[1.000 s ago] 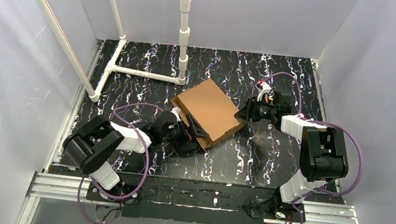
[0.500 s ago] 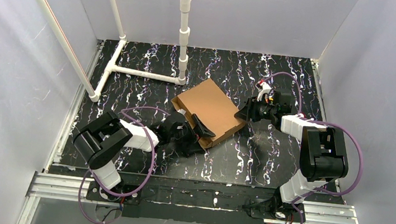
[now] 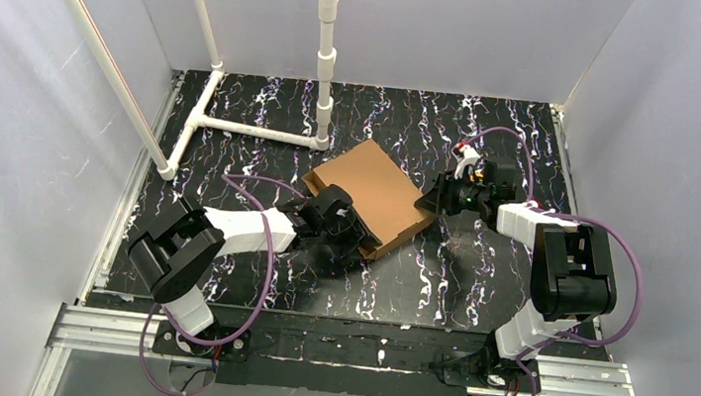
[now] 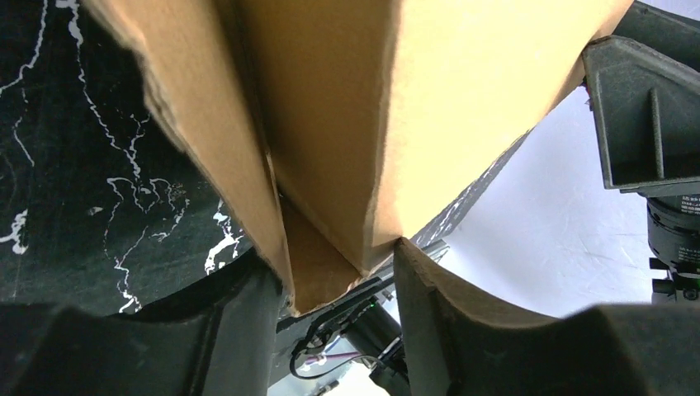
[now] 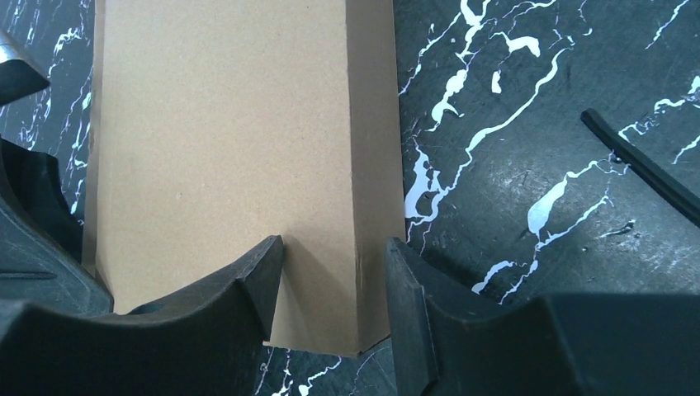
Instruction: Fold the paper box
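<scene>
One paper box [image 3: 372, 194]: plain brown corrugated card, folded into a low shape with a flat top. It lies skewed near the centre of the black, white-veined counter [image 3: 476, 282], one corner turned toward 12 o'clock.

Two arms attend it, one at each side.

Left fingers [image 3: 348, 226]: at the box's 7 o'clock edge, closed on a folded wedge of card. In the wrist view both inner faces touch the card.

Right fingers [image 3: 429, 199]: at the box's 3 o'clock corner, parted astride the fold where the top panel meets the side wall. Whether they pinch the card cannot be told.

One white pipe frame [image 3: 253, 129]: stands on the counter at 10 o'clock from the box, apart from it.
</scene>
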